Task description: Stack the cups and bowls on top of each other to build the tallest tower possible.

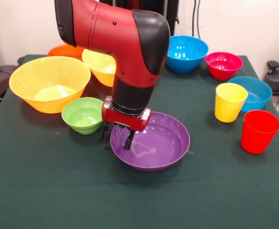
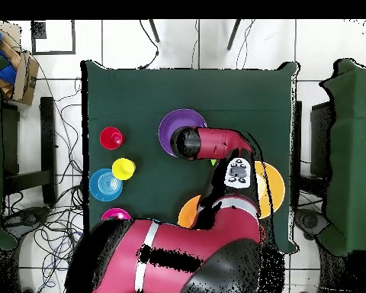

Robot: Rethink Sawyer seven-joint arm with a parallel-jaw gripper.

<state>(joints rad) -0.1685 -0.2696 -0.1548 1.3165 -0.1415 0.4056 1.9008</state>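
My gripper (image 1: 116, 137) is low over the left rim of the wide purple bowl (image 1: 154, 143). It is open: one finger (image 1: 129, 140) is inside the bowl and the other is outside, next to the small green bowl (image 1: 83, 114). In the overhead view the arm hides the gripper and part of the purple bowl (image 2: 173, 124). The yellow cup (image 1: 230, 102) and the red cup (image 1: 259, 131) stand upright at the right. Two large yellow-orange bowls (image 1: 48, 83) (image 1: 100, 66) sit at the left. No bowl or cup is stacked on another.
An orange bowl (image 1: 63, 50) sits behind the yellow-orange ones. A blue bowl (image 1: 186, 52) and a pink-red bowl (image 1: 224, 65) sit at the far side, and a second blue bowl (image 1: 254, 93) at the right edge. The table is covered in dark green cloth (image 1: 58, 191).
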